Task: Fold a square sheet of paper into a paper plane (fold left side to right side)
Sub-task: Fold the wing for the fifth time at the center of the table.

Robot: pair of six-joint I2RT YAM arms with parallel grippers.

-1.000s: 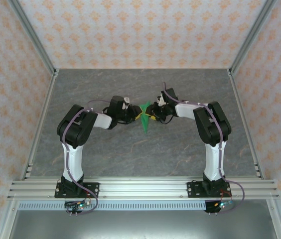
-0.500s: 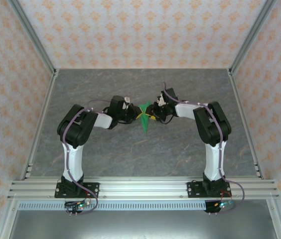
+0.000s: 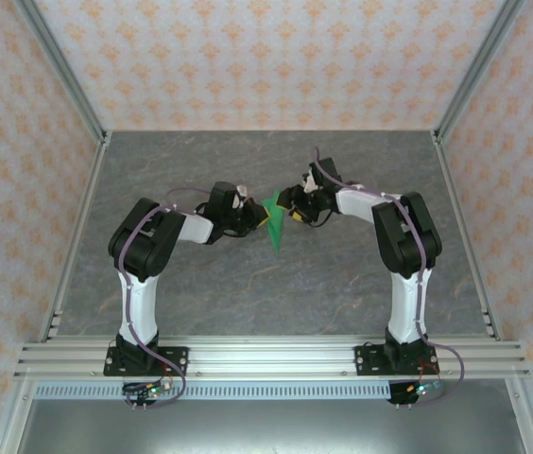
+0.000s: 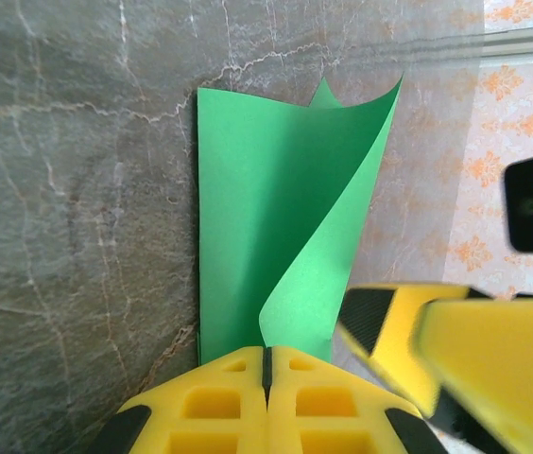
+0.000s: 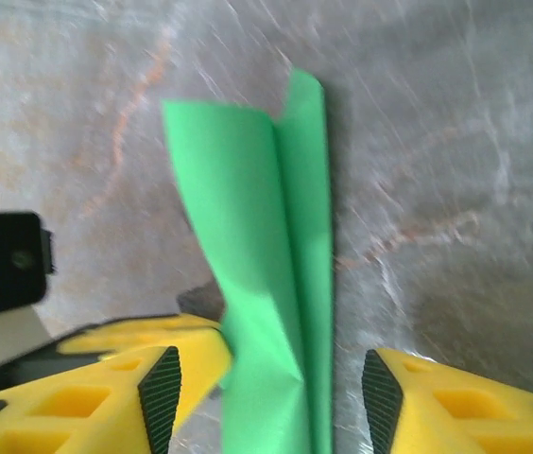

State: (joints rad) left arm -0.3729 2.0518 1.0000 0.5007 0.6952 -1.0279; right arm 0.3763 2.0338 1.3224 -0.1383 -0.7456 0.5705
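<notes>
The green paper (image 3: 274, 232) is out mid-table between the two arms, folded into a narrow pointed shape lying on the grey marble-look tabletop (image 3: 248, 293). In the left wrist view one flap curls up off the rest. The left gripper (image 4: 266, 364) has its jaws pinched fully together on the near end of the paper. The right gripper (image 5: 274, 392) is wide open with a finger on either side of the paper. It doesn't seem to be touching it, though that view's kinda blurry.

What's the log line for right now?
left gripper: shut on green paper | right gripper: open, near paper | paper: partly folded, flap curling up
</notes>
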